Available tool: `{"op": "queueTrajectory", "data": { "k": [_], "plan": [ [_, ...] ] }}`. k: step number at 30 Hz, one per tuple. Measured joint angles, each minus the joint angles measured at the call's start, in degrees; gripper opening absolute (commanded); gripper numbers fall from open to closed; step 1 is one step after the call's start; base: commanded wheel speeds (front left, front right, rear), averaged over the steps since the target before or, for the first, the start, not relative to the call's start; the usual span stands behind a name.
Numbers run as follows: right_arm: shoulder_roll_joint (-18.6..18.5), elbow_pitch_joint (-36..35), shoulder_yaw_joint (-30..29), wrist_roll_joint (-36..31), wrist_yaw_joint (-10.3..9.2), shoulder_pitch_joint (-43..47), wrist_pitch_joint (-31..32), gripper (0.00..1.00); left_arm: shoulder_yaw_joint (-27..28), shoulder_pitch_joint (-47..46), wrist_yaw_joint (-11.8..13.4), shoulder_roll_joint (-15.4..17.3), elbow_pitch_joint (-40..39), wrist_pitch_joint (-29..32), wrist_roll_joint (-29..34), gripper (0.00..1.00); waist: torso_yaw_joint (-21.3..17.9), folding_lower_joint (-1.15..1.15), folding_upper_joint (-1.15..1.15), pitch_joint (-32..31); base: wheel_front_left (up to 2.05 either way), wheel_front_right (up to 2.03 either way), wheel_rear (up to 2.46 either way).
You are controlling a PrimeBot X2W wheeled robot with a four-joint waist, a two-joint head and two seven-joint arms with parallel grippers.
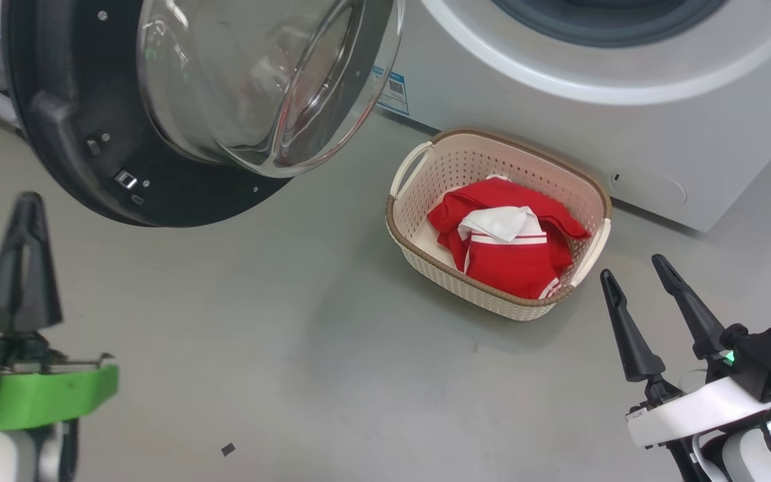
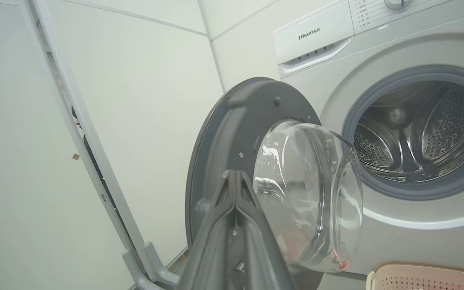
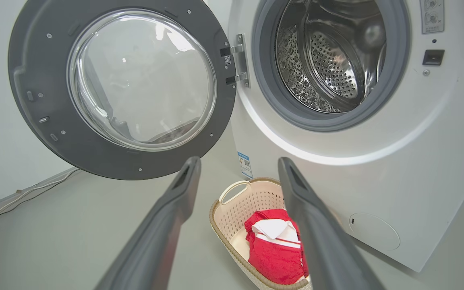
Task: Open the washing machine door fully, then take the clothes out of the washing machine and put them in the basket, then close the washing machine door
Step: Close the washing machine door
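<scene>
So the washing machine door (image 1: 57, 134) is swung wide open, its inside face and bulging glass bowl (image 1: 258, 80) turned out toward the room, hanging off the hinge (image 3: 238, 60) next to the opening of the washing machine (image 1: 559, 120). In the right wrist view you can look straight into the steel perforated drum (image 3: 328, 60) with the grey seal (image 3: 397, 80) around it. The basket (image 1: 479, 167) sits on the grey floor (image 1: 292, 335) just in front of the machine, below the opening and a bit off from the little blue label (image 1: 392, 90). The clothes (image 1: 512, 261) are in the basket, a bunched-up red pile with a white panel and stripes on top. The left gripper (image 1: 27, 201) has its two dark fingers pressed flat together with nothing between them. It's down at the lower left of the head view, near the door's outer rim, and in its own wrist view the tip lines up with that rim, though I can't tell if it's touching. The right gripper (image 1: 633, 268) is spread wide and holding nothing, fingers pointing toward the basket from just beside it.
</scene>
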Motion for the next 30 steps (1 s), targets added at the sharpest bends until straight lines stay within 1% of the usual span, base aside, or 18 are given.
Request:
{"op": "queueTrajectory", "data": {
  "k": [2,5,7,9,13,17,18,19,23,28,30],
  "plan": [
    [-0.5,-0.4,0.0,0.0,0.01,-0.1,0.0,1.0,2.3,-1.4,-0.2,1.2,-1.5,0.0,-1.2,0.0,-0.7,0.0,0.0,0.9,0.0,0.0,0.0],
    [-1.6,-0.7,-0.1,0.0,0.0,-0.2,0.1,1.0,5.3,-3.6,-0.2,4.4,-3.1,0.1,-1.2,0.0,-2.0,0.0,0.0,2.1,0.0,0.0,0.0],
    [-2.0,-0.8,-0.1,0.0,0.01,-0.5,0.2,1.0,8.0,-5.4,-0.2,5.8,-3.4,1.0,-2.3,0.0,-2.9,0.0,0.0,2.8,0.0,0.0,0.0],
    [-2.3,-0.8,-0.1,0.0,0.01,-1.0,0.2,1.0,11.3,-7.4,-0.2,6.6,-2.7,2.3,-5.2,0.0,-3.8,0.0,0.0,3.4,0.0,0.0,0.0],
    [-2.7,-1.0,-0.1,0.0,0.01,-1.9,0.2,1.0,17.9,-11.0,-0.2,6.9,-0.1,5.3,-13.5,0.0,-5.6,0.0,0.0,4.2,0.0,0.0,0.0],
    [-2.9,-1.3,0.0,0.1,0.01,-2.4,0.3,1.0,24.5,-15.1,0.3,7.2,4.7,9.7,-21.6,0.0,-7.1,0.0,0.0,4.8,0.0,0.0,0.0],
    [-3.0,-1.3,0.2,0.1,0.01,-2.5,0.3,1.0,26.0,-16.1,0.7,7.3,6.2,11.0,-23.3,0.0,-7.5,0.0,0.0,5.0,0.0,0.0,0.0],
    [-3.1,-1.4,0.4,0.1,0.01,-2.5,0.3,1.0,29.0,-17.9,1.3,7.4,9.3,13.0,-26.6,0.0,-8.1,0.0,0.0,5.2,0.0,0.0,0.0],
    [-3.1,-1.5,0.9,0.1,0.01,-2.7,0.3,1.0,34.0,-20.9,1.9,8.5,15.8,17.5,-31.3,0.0,-9.4,0.0,0.0,5.7,0.0,0.0,0.0],
    [-3.4,-1.7,1.5,0.2,0.01,-3.0,0.3,1.0,41.6,-25.0,2.7,8.6,23.1,22.0,-38.4,0.0,-10.9,0.0,0.0,6.3,0.0,0.0,0.0],
    [-3.6,-1.7,1.5,0.2,0.01,-3.1,0.3,1.0,42.9,-26.7,3.1,8.5,25.7,24.5,-40.4,0.0,-11.4,0.0,0.0,6.6,0.0,0.0,0.0]
  ]
}}
